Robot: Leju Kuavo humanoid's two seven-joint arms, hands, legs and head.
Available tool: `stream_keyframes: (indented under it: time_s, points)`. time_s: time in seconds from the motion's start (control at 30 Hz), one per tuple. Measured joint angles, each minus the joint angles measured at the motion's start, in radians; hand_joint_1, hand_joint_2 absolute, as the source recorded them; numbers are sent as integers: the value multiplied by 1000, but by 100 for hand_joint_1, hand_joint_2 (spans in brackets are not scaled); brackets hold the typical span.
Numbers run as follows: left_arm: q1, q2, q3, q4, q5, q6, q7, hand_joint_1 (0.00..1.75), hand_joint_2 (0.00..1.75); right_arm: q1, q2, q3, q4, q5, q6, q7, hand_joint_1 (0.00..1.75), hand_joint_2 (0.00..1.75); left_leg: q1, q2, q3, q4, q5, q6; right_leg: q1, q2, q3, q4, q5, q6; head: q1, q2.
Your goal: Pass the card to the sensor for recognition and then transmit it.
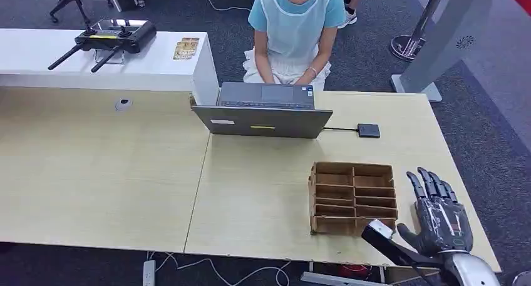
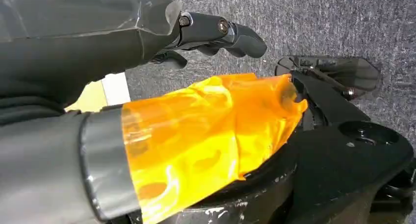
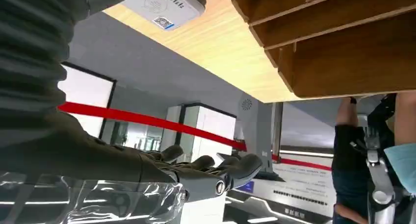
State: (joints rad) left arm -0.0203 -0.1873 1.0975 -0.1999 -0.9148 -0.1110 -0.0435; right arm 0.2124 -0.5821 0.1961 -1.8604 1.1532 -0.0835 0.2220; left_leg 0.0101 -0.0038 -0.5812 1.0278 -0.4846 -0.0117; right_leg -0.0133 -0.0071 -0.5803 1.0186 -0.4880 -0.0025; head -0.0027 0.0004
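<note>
Pale wood table (image 1: 113, 173) fills most of the head view, with grey carpet around it and a white counter (image 1: 94, 61) at upper left. A laptop (image 1: 263, 114) sits top center with a person (image 1: 293, 29) behind it, cut off by the frame's top edge. The box (image 1: 354, 198) of slots is lower right.

The small black sensor (image 1: 368, 130) is right of the laptop. The card (image 1: 378, 227) (image 3: 164, 8) lies on the table under the right hand (image 1: 438, 214), whose fingers are straight and spread. It's not gripped.

The left hand (image 2: 221, 35) hangs over carpet, loosely bent and holding nothing.
</note>
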Motion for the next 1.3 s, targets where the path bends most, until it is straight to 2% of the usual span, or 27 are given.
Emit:
stream_keyframes:
  time_s: [0.43,1.3]
  points:
    - [0,-2,41,0,33,-3,0,0,0,-32,27,64,69,-51,13,-20,0,175,0,0,0,0,0,0,0,0,0,0,0,0,0,0]
    - [0,-2,48,0,18,-3,1,0,0,-73,46,102,121,-61,15,-20,0,175,0,0,0,0,0,0,0,0,0,0,0,0,0,0]
